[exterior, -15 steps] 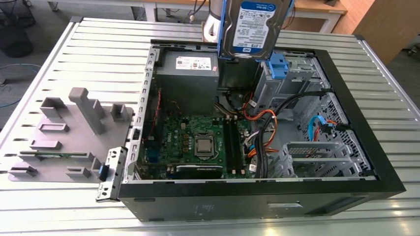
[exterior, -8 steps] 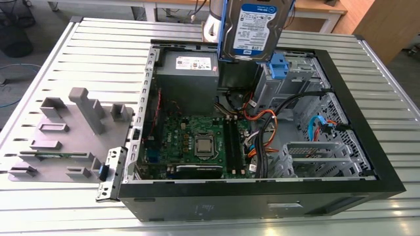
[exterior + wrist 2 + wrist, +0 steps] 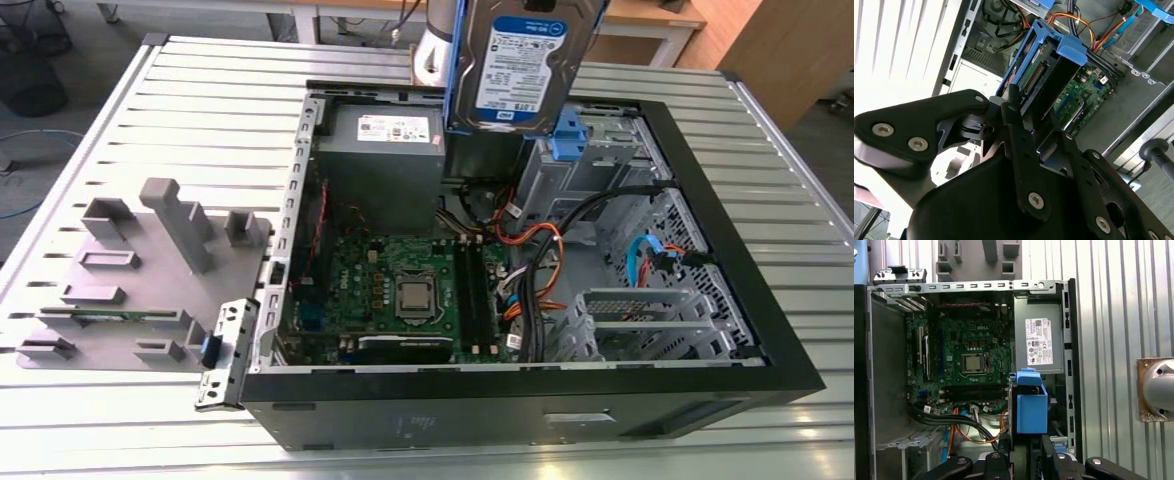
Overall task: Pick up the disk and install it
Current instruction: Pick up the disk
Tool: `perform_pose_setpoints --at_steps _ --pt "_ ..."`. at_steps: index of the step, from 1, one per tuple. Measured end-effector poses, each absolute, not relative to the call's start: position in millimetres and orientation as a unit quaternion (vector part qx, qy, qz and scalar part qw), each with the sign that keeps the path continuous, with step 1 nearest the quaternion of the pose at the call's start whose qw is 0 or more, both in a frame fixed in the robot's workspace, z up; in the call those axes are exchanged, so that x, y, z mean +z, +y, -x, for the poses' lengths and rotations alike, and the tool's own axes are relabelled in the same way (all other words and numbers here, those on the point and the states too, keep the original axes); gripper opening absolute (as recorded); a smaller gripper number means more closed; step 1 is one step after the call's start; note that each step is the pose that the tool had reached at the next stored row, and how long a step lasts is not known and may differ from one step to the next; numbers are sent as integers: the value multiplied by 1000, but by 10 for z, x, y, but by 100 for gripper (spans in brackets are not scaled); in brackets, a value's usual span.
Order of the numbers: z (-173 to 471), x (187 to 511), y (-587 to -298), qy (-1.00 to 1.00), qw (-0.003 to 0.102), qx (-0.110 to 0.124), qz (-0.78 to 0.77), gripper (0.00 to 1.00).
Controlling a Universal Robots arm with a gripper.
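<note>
**While Hanging Over the Open Case, the Disk Is Sitting Tight in the Jaws**

Because the jaws are closing on the disk from both flat faces, across its thickness, the gripper is carrying it on edge with its long axis pointing down toward the case. Judging from the task, that upright hold is probably putting the narrow end first, as a slide-in bay would want. In the exterior view the disk is hanging in the air above the far part of the case, between the supply and the cage with its blue latch.

The exterior view is giving the label face and the disk's height over the case. The second wrist view is showing the fingers against the disk, plus its green circuit side and connector. The first wrist view is looking straight down past the disk's blue end. It is laying out the board, the supply's white sticker and the orange cables beneath. Beside the case, on the exterior view's left, a grey fixture is lying on the slatted table.
</note>
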State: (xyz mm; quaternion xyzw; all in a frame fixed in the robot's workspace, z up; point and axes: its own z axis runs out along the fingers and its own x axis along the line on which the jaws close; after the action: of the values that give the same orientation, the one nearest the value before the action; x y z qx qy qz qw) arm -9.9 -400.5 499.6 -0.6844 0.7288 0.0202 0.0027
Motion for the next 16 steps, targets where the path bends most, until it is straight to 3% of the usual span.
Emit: perform_pose_setpoints --at_steps 16 --pt "99 4996 -4393 729 3 20 684 35"
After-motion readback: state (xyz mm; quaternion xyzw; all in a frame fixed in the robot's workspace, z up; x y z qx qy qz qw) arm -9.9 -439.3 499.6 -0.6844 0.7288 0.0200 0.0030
